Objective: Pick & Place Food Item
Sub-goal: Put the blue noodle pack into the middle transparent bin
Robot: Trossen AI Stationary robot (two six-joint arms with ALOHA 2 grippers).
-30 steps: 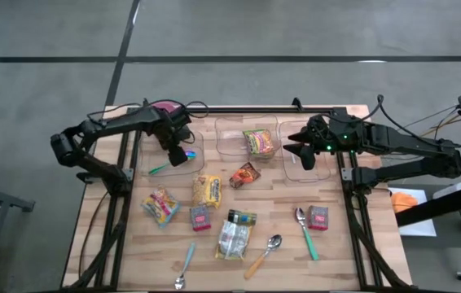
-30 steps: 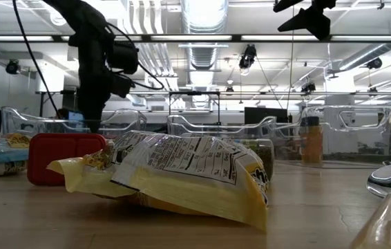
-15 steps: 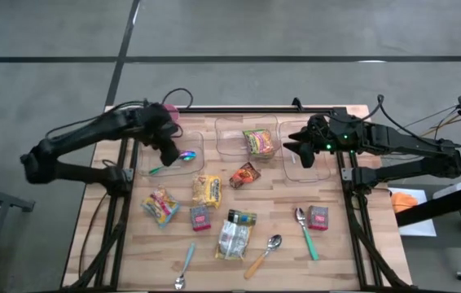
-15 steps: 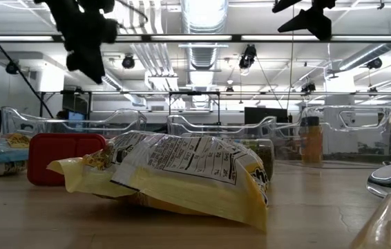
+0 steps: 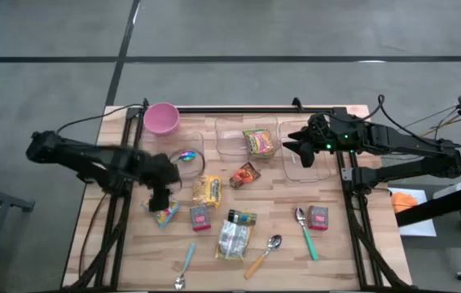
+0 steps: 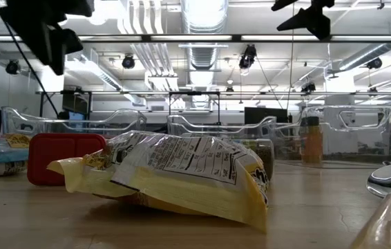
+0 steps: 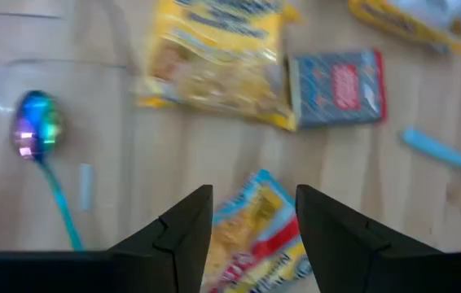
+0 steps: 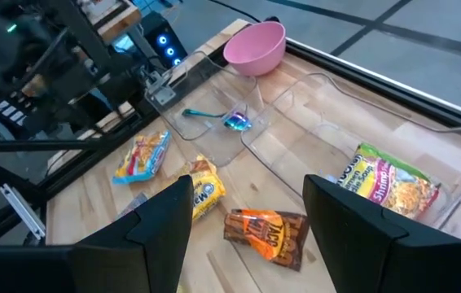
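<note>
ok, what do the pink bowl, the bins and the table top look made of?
Pink bowl: likely matte plastic, uniform colour, no glare. Bins: clear, probably plastic; the wood shows through them. Table top: pale wood planks, seams and grain visible, low sheen.

snack packet (image 7: 256, 236) below open jaws
</note>
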